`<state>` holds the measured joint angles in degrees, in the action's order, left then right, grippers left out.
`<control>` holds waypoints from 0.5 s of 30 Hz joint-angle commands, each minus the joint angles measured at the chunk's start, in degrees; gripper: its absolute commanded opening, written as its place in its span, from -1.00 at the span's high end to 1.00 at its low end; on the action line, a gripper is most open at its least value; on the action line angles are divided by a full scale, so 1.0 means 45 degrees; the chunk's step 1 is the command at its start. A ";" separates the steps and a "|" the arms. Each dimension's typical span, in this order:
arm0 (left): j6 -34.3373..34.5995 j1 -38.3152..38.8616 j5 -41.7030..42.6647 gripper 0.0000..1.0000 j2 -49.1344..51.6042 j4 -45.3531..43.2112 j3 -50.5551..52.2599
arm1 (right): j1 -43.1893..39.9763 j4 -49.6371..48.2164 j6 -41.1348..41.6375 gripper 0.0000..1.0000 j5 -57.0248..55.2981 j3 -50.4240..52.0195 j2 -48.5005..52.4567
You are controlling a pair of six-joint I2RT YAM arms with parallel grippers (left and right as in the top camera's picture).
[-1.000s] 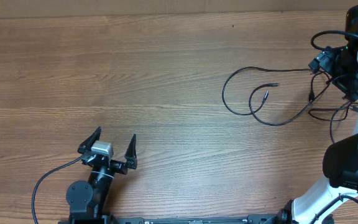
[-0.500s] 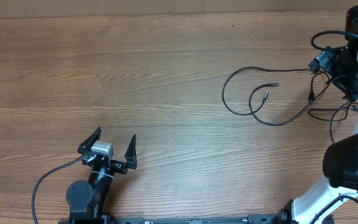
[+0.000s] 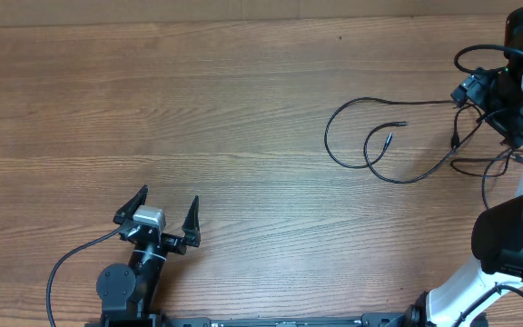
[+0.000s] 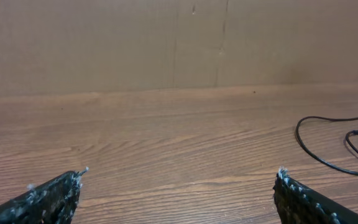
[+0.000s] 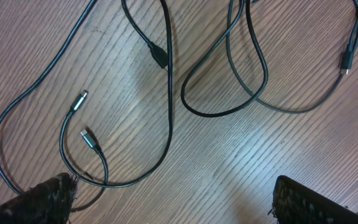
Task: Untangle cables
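The cables (image 3: 327, 138) lie on the wooden worktop (image 3: 198, 91) near its right edge, about midway between the far and near edges. From above, one thin black cord sweeps out leftward in a wide loop. Inside that loop a smaller loop curls round, and two plug ends (image 3: 389, 139) lie close together within it, apart from each other. The rest of the cords gather in a denser bunch at the right edge, under the right arm (image 3: 516, 100), where the separate strands cannot be told apart from above.

The right wrist camera looks down on the cords. One long black cord (image 5: 169, 106) runs down the middle and curves left. It ends in one silver-tipped plug and crosses another cord that ends in a second. A black plug (image 5: 159, 56) lies just beside the long cord. To the right, a black loop and a greyer one cross each other, and another plug (image 5: 345, 62) lies near the upper right. The right gripper (image 5: 169, 199) hangs over them with its fingers spread wide, holding nothing.

The left gripper (image 3: 169, 202) sits by the near edge, left of centre, well apart from the cords, its fingers also spread and holding nothing. Its camera sees the loop (image 4: 300, 134) far off to the right.
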<state>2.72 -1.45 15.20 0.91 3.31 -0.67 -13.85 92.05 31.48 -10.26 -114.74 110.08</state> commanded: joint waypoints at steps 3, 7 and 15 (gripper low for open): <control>-0.0325 0.0112 -0.0044 -0.99 -0.0146 -0.0053 0.0087 | 0.0024 -0.0369 0.0049 -1.00 0.0019 0.0019 -0.0345; -0.0325 0.0112 -0.0039 -0.99 -0.0146 -0.0053 0.0087 | 0.0112 -0.0826 0.0049 -1.00 0.0019 0.0019 -0.0918; -0.0325 0.0112 -0.0044 -0.99 -0.0146 -0.0053 0.0092 | 0.0238 -0.1015 0.0049 -1.00 0.0019 0.0019 -0.2628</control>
<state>2.72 -1.45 15.20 0.91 3.29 -0.67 -12.93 87.74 31.48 -10.24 -114.72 103.68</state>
